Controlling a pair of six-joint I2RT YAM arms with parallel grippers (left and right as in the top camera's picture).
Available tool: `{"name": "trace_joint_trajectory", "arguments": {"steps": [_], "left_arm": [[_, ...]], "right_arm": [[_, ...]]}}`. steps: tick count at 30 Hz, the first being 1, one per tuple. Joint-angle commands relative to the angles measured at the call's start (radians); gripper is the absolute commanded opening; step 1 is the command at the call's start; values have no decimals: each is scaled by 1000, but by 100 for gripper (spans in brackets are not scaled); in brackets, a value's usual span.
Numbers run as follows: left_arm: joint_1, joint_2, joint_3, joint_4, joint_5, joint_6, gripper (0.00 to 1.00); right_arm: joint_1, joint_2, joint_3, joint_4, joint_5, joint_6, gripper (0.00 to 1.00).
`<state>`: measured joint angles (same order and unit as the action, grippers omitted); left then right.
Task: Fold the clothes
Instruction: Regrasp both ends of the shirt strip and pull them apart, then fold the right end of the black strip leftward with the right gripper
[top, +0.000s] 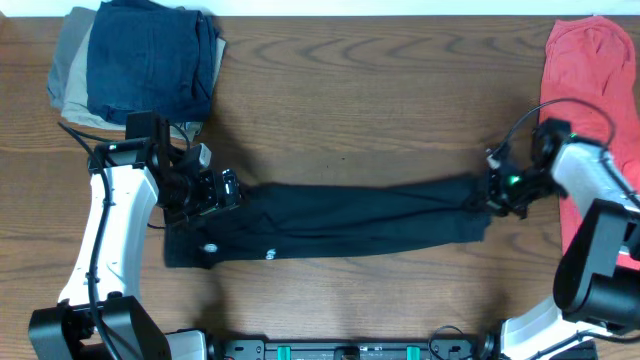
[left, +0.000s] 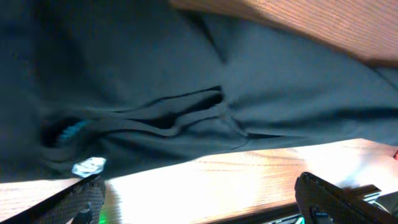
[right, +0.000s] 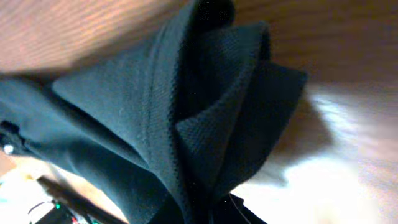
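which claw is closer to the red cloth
Right. The right claw holds the long black garment at its end beside the crumpled red cloth; the left claw is over its opposite end.

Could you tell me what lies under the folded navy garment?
A folded grey garment peeks out from under the navy garment; anything further beneath is covered.

No lettering, brand, number or sign can be read in any of the three views. The small white tag (left: 88, 166) at the edge of the long black knit garment (top: 350, 220) is too blurred to make out.
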<state>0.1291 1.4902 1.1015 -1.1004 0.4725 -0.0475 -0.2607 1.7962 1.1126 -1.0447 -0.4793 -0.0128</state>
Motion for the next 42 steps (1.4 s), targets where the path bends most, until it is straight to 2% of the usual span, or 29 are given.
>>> {"name": "trace_joint_trajectory", "arguments": {"steps": [1, 8, 13, 24, 34, 42], "left_arm": [[2, -8, 15, -6, 14, 17, 98], [2, -8, 15, -6, 14, 17, 98], [2, -8, 15, -5, 14, 17, 98], [2, -7, 15, 9, 14, 1, 98], [2, -7, 15, 9, 14, -2, 98], [2, -7, 15, 4, 14, -2, 98]], "right_arm": [[-43, -50, 100, -61, 148, 16, 1], [-56, -100, 206, -174, 187, 54, 1], [-13, -115, 221, -205, 187, 58, 1], [227, -115, 219, -151, 184, 61, 1], [443, -114, 208, -75, 184, 166, 1], [563, -106, 206, -45, 184, 201, 1]]}}
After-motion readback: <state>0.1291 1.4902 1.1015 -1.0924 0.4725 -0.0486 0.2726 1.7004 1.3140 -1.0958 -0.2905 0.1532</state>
